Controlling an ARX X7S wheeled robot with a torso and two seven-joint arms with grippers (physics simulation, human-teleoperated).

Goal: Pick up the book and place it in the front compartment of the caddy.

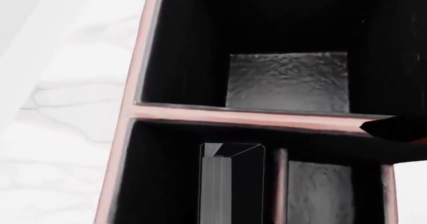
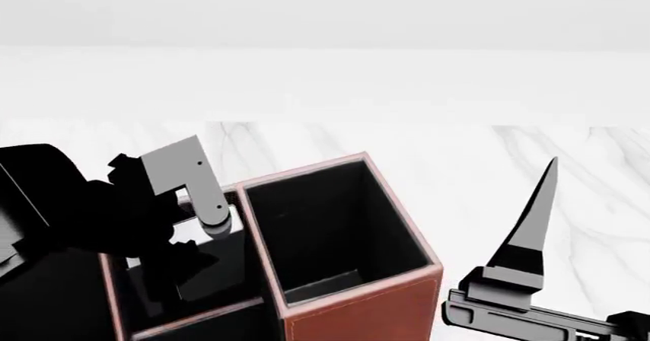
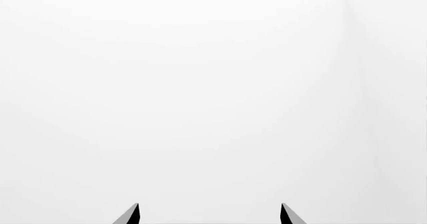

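Observation:
The caddy (image 2: 358, 312) is reddish-brown with pinkish rims and a black inside, at the bottom middle of the head view. My left gripper (image 2: 191, 261) reaches down into the compartment left of the caddy's tall square one. The left wrist view looks down into the caddy (image 1: 253, 118). There the book (image 1: 232, 184), thin and black with a grey page edge, stands on end in a narrow compartment beside a divider, in line with my jaws. The dark fingers do not stand out from the black interior. My right gripper (image 3: 209, 214) is open and holds nothing; one of its fingers (image 2: 533, 227) points up, right of the caddy.
The caddy stands on a white marble table (image 2: 477, 166) with a plain white wall behind it. The tall square compartment (image 1: 287, 81) has a bare grey floor. A smaller compartment (image 1: 320, 194) lies across the divider from the book.

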